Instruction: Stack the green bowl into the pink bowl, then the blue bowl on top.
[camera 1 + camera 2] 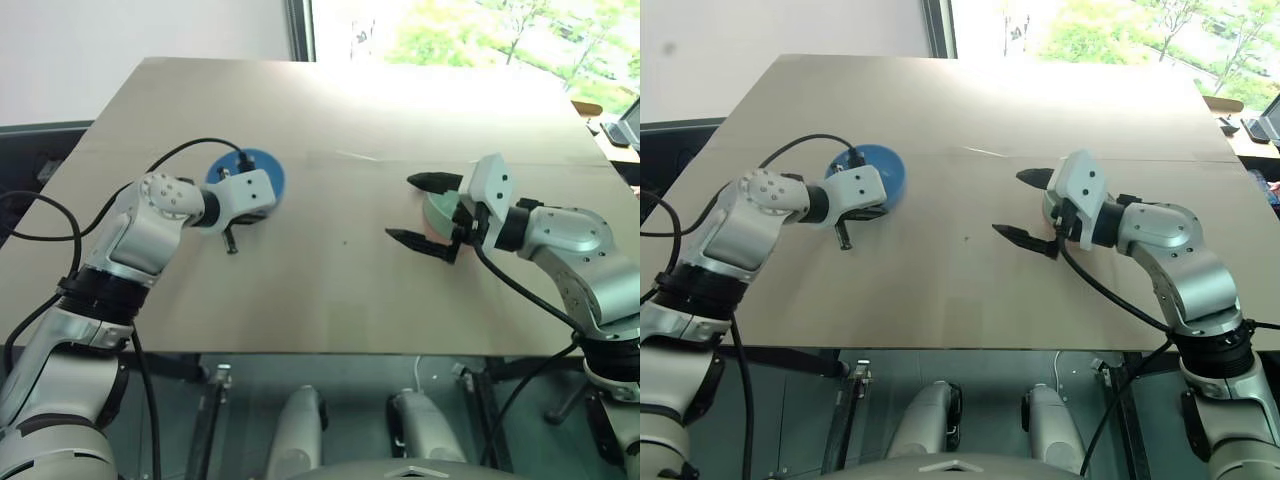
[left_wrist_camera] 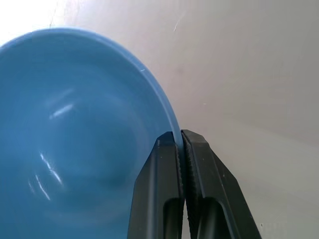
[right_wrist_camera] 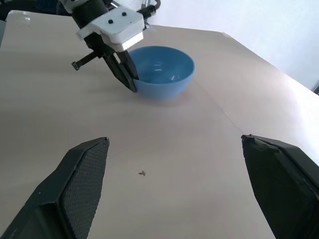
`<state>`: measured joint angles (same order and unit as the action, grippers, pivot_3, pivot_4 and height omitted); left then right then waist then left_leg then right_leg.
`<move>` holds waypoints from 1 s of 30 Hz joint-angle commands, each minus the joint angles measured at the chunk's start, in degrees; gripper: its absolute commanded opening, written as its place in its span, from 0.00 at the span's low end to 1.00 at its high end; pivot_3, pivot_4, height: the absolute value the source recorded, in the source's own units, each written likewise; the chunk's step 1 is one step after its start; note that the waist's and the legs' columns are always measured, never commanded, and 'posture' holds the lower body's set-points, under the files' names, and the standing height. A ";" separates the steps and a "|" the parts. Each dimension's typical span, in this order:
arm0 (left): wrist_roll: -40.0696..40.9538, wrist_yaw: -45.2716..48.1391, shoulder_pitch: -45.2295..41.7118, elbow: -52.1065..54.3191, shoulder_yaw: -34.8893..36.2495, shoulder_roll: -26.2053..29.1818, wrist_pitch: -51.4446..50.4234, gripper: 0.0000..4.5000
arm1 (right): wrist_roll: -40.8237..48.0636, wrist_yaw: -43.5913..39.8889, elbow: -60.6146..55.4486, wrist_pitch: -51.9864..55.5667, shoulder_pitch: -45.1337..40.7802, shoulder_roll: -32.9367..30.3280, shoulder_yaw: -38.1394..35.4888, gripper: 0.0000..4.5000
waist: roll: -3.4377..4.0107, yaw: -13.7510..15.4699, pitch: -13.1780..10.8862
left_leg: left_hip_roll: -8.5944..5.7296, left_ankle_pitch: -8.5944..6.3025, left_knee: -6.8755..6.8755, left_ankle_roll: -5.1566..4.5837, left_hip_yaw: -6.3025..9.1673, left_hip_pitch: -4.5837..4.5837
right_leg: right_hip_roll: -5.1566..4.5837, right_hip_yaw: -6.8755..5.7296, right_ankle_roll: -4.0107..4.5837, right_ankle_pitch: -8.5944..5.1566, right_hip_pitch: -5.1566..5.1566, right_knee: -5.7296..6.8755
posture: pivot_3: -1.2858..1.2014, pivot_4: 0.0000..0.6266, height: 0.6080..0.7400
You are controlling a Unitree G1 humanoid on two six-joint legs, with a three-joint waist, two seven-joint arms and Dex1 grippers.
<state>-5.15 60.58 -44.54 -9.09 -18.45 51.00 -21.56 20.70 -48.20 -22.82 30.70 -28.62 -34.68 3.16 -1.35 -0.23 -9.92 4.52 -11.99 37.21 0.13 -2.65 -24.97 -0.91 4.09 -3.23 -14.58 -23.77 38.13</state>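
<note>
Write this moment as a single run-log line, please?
left gripper: shut on blue bowl rim | right gripper: open, empty | green bowl: nested in pink bowl, behind right gripper

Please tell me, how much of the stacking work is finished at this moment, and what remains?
Done: the green bowl already appears to sit in the pink bowl, behind the open right gripper. In hand: the left gripper is shut on the rim of the blue bowl, which rests on the table. Left: carry the blue bowl over and set it on top.
</note>
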 commanded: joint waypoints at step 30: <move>-1.70 23.39 -45.93 -62.40 -0.21 -42.44 59.48 0.00 | 10.41 18.01 -28.59 14.09 42.34 -2.45 -40.30 1.00 | 0.00 0.73 0.03 | -0.24 -0.01 0.13 -0.03 0.34 -0.11 | -0.05 -0.05 -0.13 -0.07 0.14 -0.08 | 0.52 0.24 1.00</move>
<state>-5.29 85.90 -87.84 -71.32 -18.56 8.92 35.53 30.60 -30.84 -49.20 44.78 13.13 -37.45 -34.52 -1.36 0.50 -9.89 4.29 -12.00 37.34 0.09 -2.29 -25.08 -0.96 4.03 -3.37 -14.66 -23.63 38.06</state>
